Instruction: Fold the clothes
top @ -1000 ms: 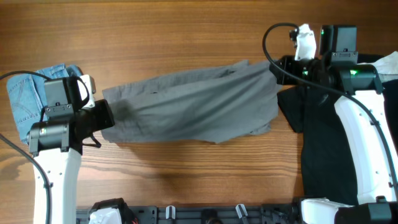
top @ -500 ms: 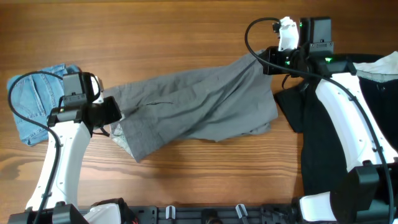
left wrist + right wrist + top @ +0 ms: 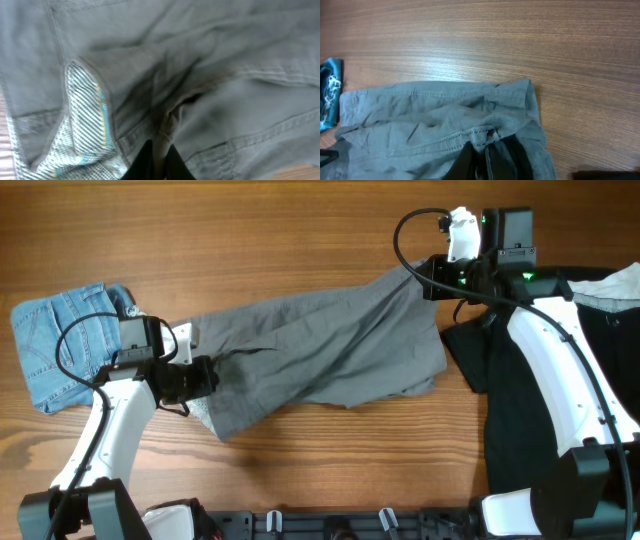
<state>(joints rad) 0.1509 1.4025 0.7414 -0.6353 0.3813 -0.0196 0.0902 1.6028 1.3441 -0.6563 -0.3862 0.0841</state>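
Note:
The grey trousers (image 3: 320, 350) lie spread across the middle of the wooden table. My left gripper (image 3: 205, 375) is shut on a fold of them near their left end, where whitish striped pocket lining (image 3: 82, 120) shows; the pinch shows in the left wrist view (image 3: 161, 150). My right gripper (image 3: 425, 280) is shut on a hem at their upper right corner, seen in the right wrist view (image 3: 487, 145). The light-blue denim shorts (image 3: 55, 340) lie at the far left. A black garment (image 3: 530, 410) lies at the right, under my right arm.
A whitish cloth (image 3: 615, 285) sits on the black garment at the far right edge. Bare wooden table (image 3: 250, 230) runs along the back and front. A black rail (image 3: 330, 525) with clips lines the near edge.
My left gripper has moved right and toward the front with the trousers' left end, pulling it over itself and exposing pocket lining. My right gripper shifted left a second ago, then stayed.

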